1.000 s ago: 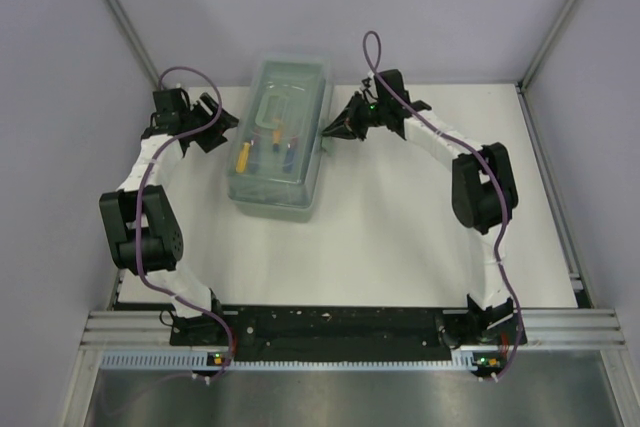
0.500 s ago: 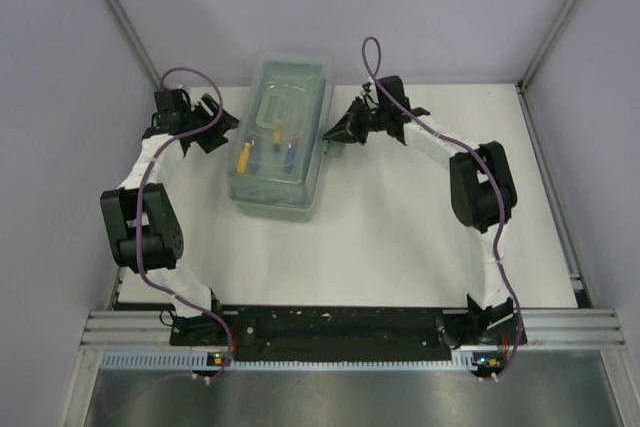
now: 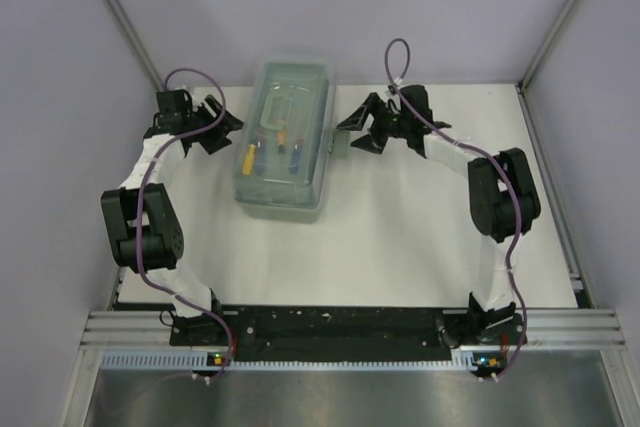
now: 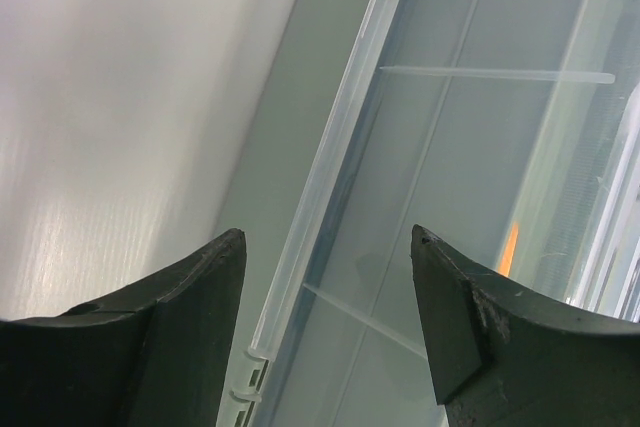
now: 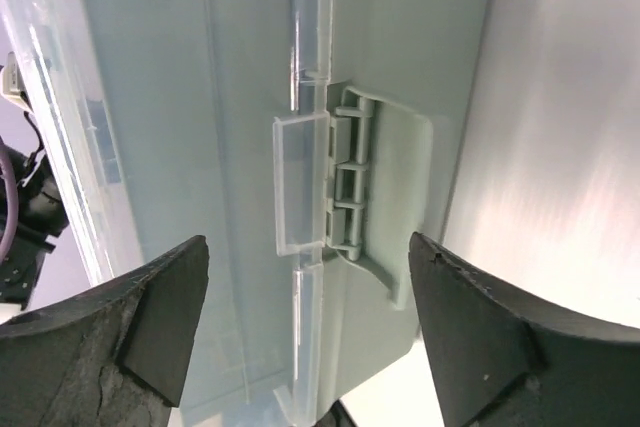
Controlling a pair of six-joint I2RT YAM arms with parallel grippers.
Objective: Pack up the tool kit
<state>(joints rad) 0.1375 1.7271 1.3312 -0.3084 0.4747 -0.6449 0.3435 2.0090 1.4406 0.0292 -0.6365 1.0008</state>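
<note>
**Two open grippers flank the toolbox, its side latch not yet fastened**

Seen from above, the pale green toolbox (image 3: pixel 280 205) sits on the white table (image 3: pixel 400 237), towards the far side and left of centre. Its translucent lid (image 3: pixel 290 97) is down. Tools show through it, among them a yellow utility knife (image 3: pixel 244 155); the others are too small to name with confidence.

The left gripper (image 3: pixel 226 128) waits just beside the box's left wall with its jaws apart, holding nothing. The right gripper (image 3: pixel 347 135) is near the right wall, also spread and empty.

The step in hand looks like fastening the latch (image 3: pixel 340 145), which juts out from the right wall. To do this well, the right gripper should probably push the flap flat against the box, square on. The left gripper could brace the opposite wall so the box does not slide.

The right wrist camera alone shows the detail. The green latch (image 5: pixel 400 207) hangs swung outward on its hinge, beside the lid's clear tab (image 5: pixel 300 187), and both lie between the spread fingers (image 5: pixel 150 337). The left wrist camera shows only the lid's long clear edge (image 4: pixel 330 197) between its own fingers (image 4: pixel 160 337).
</note>
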